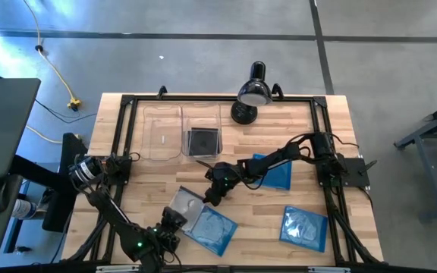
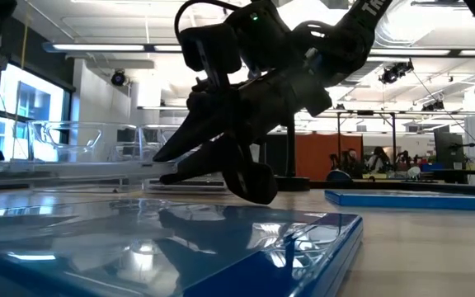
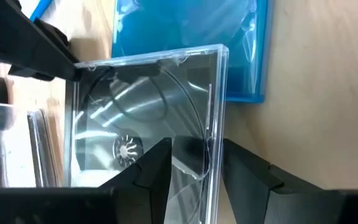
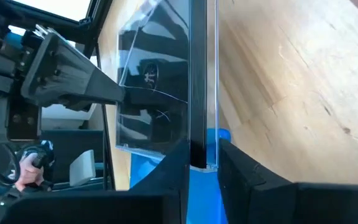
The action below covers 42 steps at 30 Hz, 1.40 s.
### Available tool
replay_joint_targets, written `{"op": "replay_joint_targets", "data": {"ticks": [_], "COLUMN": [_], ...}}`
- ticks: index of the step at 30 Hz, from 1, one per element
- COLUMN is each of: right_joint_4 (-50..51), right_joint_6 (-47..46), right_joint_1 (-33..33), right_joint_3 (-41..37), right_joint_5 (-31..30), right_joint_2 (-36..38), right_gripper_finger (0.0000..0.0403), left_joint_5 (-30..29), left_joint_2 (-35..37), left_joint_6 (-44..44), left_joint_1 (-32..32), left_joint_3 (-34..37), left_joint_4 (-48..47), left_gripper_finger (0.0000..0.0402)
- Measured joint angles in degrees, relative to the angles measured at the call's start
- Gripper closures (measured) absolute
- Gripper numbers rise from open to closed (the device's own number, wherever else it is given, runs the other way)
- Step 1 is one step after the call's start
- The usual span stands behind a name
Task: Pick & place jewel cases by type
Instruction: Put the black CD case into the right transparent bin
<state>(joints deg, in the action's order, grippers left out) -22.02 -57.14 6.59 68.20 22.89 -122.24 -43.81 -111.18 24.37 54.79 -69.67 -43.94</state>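
Both arms are engaged on one clear-lidded dark case (image 1: 184, 203) lying near the front of the table (image 1: 370, 220), left of centre. The left gripper (image 3: 194, 171) comes in from the front edge and has its fingers (image 3: 157, 165) part open around one edge of the case; the wrist view shows the case's edge between them and the disc hub off to their left. The right gripper (image 4: 202, 163) reaches across from the far right and has its fingers closing on the opposite edge of the same case, the thin dark tray and clear cover standing edge-on between them, so the case is pinched by the right gripper only. A blue case (image 1: 212, 230) lies just beside it, partly beneath, toward the front; a second blue case (image 1: 303, 227) sits well apart at front right, and a third (image 1: 275, 173) lies under the right arm. Of the two clear bins (image 1: 162, 130) at the back left, the right-hand one already holds a dark case (image 1: 202, 140). Assessment: these cases are light, rigid and thin, with smooth, slippery faces and brittle hinges and lids that crack under squeeze or twist. Best purchase is across the thickness at an edge, near mid-length, with modest force. Risk noted: two grips pulling out of line could flex the lid open or snap it.
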Motion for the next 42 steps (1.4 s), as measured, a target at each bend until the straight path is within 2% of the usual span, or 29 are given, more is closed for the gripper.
{"op": "replay_joint_targets", "data": {"ticks": [15, 22, 30, 42], "right_joint_4": [-1.6, -0.7, 0.4, 1.1], "right_joint_6": [-1.5, -2.4, -3.0, -3.1], "right_joint_1": [-0.6, -1.1, -1.0, -1.1], "right_joint_3": [0.0, -0.1, -0.1, -0.1], "right_joint_5": [3.1, 3.5, 3.2, 2.9], "right_joint_2": [0.1, 0.1, 0.1, 0.1], "right_gripper_finger": [0.0364, 0.0364, 0.0366, 0.0370], "left_joint_5": [0.2, 3.2, 4.5, 5.6], "left_joint_2": [-0.3, -0.5, -0.5, -0.5], "left_joint_6": [-0.2, -0.3, -4.2, -1.3], "left_joint_1": [0.0, -1.1, -1.6, -2.0], "left_joint_3": [0.0, 0.0, 0.0, 0.0], "left_joint_4": [0.2, 1.1, 2.1, 1.9], "left_gripper_finger": [0.0273, 0.0273, 0.0273, 0.0273]}}
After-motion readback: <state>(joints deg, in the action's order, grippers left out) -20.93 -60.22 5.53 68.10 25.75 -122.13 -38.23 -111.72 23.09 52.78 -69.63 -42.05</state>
